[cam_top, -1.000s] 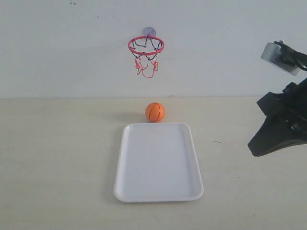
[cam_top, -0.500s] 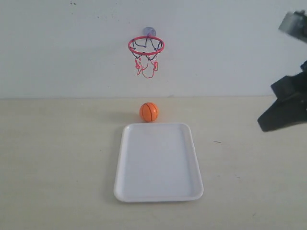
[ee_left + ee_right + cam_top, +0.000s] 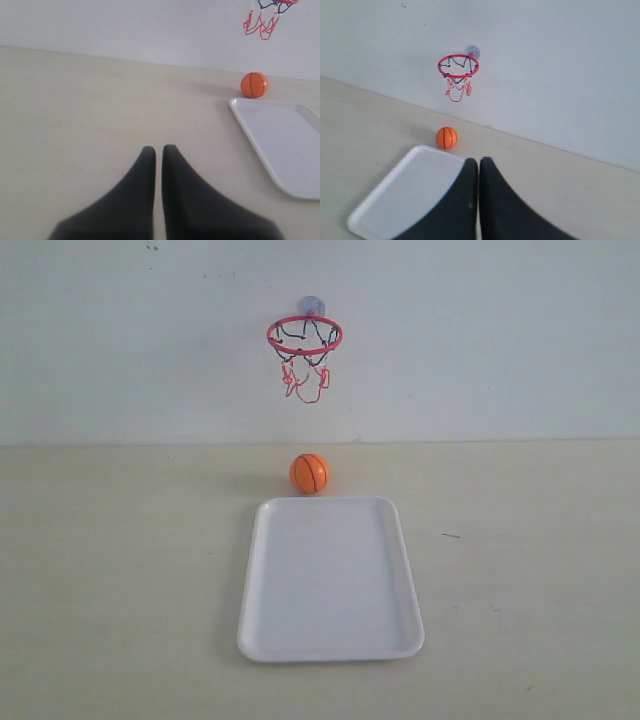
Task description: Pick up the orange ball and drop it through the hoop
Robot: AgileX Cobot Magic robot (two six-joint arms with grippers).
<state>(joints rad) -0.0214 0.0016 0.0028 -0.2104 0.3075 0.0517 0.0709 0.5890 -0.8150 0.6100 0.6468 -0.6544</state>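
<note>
Change: the right arm, which a second ago filled the right edge of the exterior view, is gone from that view; no arm shows there now.
Ball shift: the orange ball has drifted a little toward the left arm's side compared with a second ago, and matches its spot of half a second ago, so it looks settled.
Ball place: on the table, just beyond the far edge of the white tray, very close to it or touching, and roughly under the hoop.
Right pincer: the right gripper has its fingers pressed together with only a hairline between them, holding nothing; the ball lies ahead of its tips and off to one side, well apart, with the tray between.
Left pincer: the left gripper is likewise closed on nothing; the ball sits far ahead and to the side, past the tray's corner.
Hoop: the ring hangs on the wall above the ball, net dangling, nothing in it.
Meaning: the ball lies free on the table and neither pincer holds it. Whether it has already dropped through the net cannot be told from this moment; if not, the pickup is still to do and a pincer must first open.
</note>
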